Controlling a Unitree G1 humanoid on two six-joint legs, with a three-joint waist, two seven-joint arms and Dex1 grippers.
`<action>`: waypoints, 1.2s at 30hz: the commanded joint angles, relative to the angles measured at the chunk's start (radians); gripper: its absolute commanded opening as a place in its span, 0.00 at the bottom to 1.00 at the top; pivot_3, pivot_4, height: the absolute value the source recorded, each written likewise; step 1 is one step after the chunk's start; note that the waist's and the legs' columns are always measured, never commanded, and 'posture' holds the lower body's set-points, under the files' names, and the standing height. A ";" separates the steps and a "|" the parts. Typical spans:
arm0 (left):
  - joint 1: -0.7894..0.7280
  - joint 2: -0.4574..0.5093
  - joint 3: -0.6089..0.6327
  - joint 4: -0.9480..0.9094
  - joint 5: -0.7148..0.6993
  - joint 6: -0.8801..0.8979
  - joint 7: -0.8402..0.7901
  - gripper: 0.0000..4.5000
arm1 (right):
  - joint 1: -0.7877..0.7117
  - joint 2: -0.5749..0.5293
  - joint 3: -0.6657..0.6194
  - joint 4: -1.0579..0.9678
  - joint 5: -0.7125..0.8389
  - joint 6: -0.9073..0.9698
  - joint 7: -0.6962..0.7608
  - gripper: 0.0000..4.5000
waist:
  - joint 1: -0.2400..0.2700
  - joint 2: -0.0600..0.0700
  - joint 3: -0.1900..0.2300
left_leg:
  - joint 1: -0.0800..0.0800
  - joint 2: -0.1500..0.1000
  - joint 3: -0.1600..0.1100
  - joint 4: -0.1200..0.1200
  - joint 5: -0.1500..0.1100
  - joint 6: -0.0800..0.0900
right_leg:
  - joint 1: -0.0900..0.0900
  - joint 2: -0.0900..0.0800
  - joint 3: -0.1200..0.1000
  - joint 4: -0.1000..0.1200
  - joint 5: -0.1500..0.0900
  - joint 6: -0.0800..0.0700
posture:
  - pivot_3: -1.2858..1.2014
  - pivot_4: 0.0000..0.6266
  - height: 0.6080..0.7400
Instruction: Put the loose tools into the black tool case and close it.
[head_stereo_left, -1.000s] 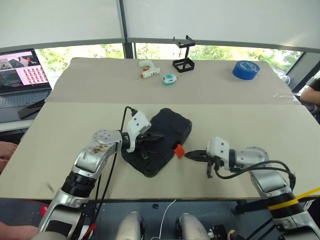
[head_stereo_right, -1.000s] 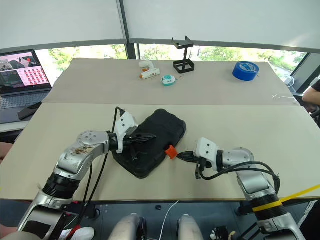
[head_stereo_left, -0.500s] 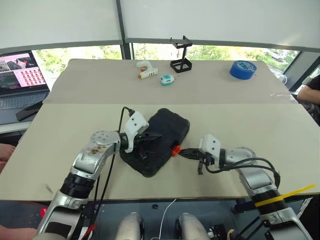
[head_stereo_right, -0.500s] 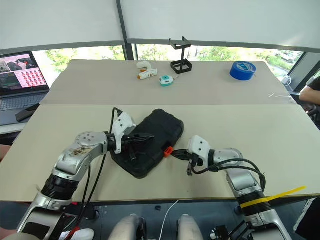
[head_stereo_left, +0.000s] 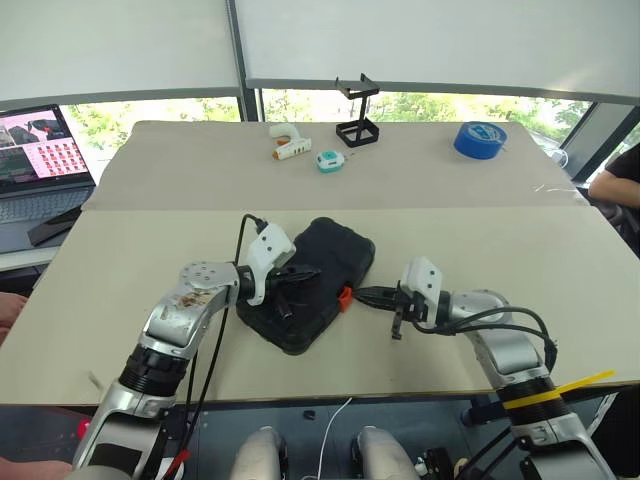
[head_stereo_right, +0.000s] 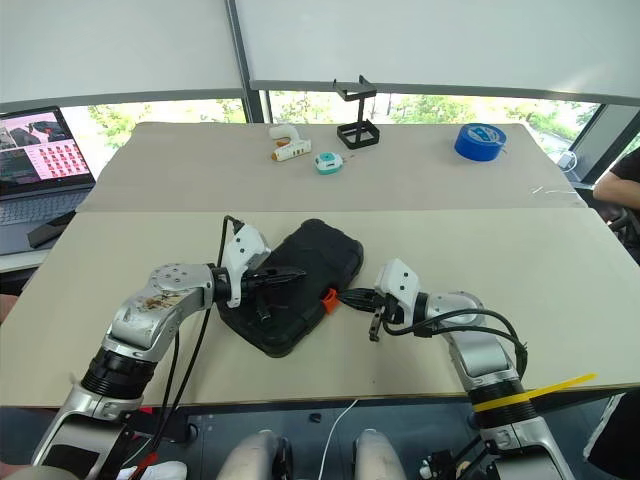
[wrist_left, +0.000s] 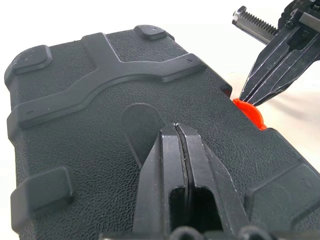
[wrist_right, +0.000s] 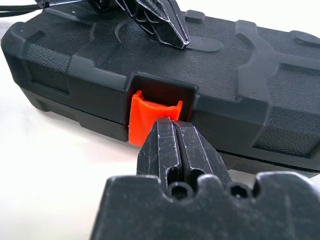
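Both pairs of jaws are pressed together with nothing between them. Our left gripper (wrist_left: 179, 131) rests its closed tips on the lid of the black tool case (head_stereo_left: 310, 283), and our right gripper (wrist_right: 172, 131) holds its closed tips at the orange latch (wrist_right: 150, 120) on the case's front edge.

What has just changed is the right arm. A second ago its tips stood a little way off the latch, on the side away from the case; half a second ago they were nearly there; now they sit at the latch, seemingly touching it, though we cannot be sure of contact from these angles. The left gripper has stayed on the lid throughout, and the case has not shifted on the table (head_stereo_left: 500, 250).

For the task, we judge the packing done: the case lies shut, no loose tools lie around it, and what remains is to push the latch home while the left gripper holds the lid down.

Beyond the case, at the far edge of the table, the blue tape roll (head_stereo_left: 478, 138), the black wire stand (head_stereo_left: 357, 116) and the teal tape measure (head_stereo_left: 327, 160) are unchanged.
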 joint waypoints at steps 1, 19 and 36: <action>0.044 -0.006 -0.067 0.052 0.024 0.061 -0.007 0.01 | -0.016 -0.002 0.048 -0.021 -0.032 0.048 -0.002 0.00 | 0.000 -0.001 -0.001 | 0.003 0.000 0.000 -0.002 0.000 0.000 | 0.002 0.000 0.001 -0.001 0.000 0.000 | 0.52 0.24 1.00; 0.048 0.009 -0.090 0.043 0.025 0.102 -0.029 0.01 | -0.066 0.041 0.067 0.000 -0.042 0.055 -0.007 0.00 | 0.002 0.000 -0.002 | 0.004 0.000 0.001 -0.005 0.000 0.000 | 0.002 -0.001 0.001 -0.002 -0.001 -0.001 | 0.52 0.24 1.00; 0.132 0.034 -0.087 -0.043 0.019 0.129 -0.012 0.01 | -0.042 -0.049 0.064 -0.066 -0.028 0.109 0.060 0.00 | -0.008 0.000 -0.002 | 0.005 0.000 0.002 -0.011 0.000 -0.001 | 0.000 -0.001 0.004 -0.005 -0.002 -0.002 | 0.52 0.24 1.00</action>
